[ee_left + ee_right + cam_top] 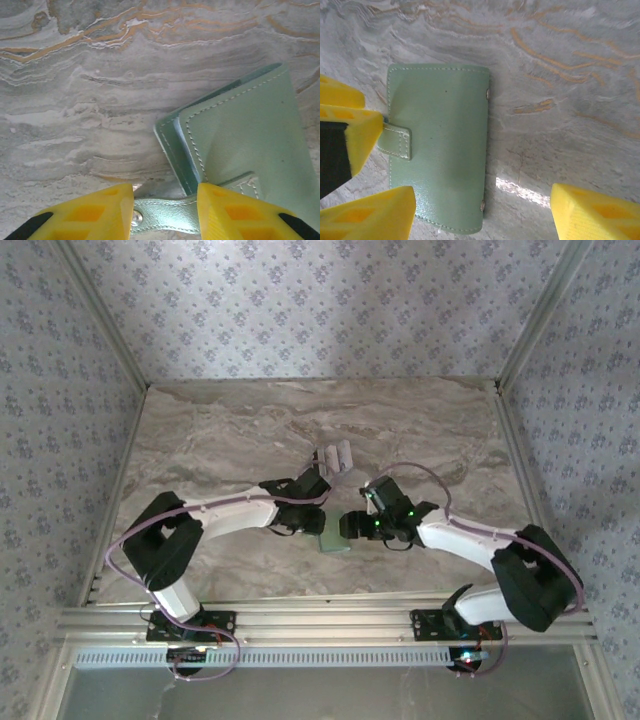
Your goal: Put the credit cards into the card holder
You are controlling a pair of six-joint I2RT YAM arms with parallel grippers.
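Yellow left fingers [85, 217] flank the strap tab [165, 217] of the card holder [250, 145]; whether they pinch it I cannot tell. Right fingers [592, 212] hang spread over the holder, which lies on the marble worktop [75, 100], credit cards [335, 455] just beyond.

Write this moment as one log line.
left gripper: astride strap | right gripper: open above card holder | cards: on table
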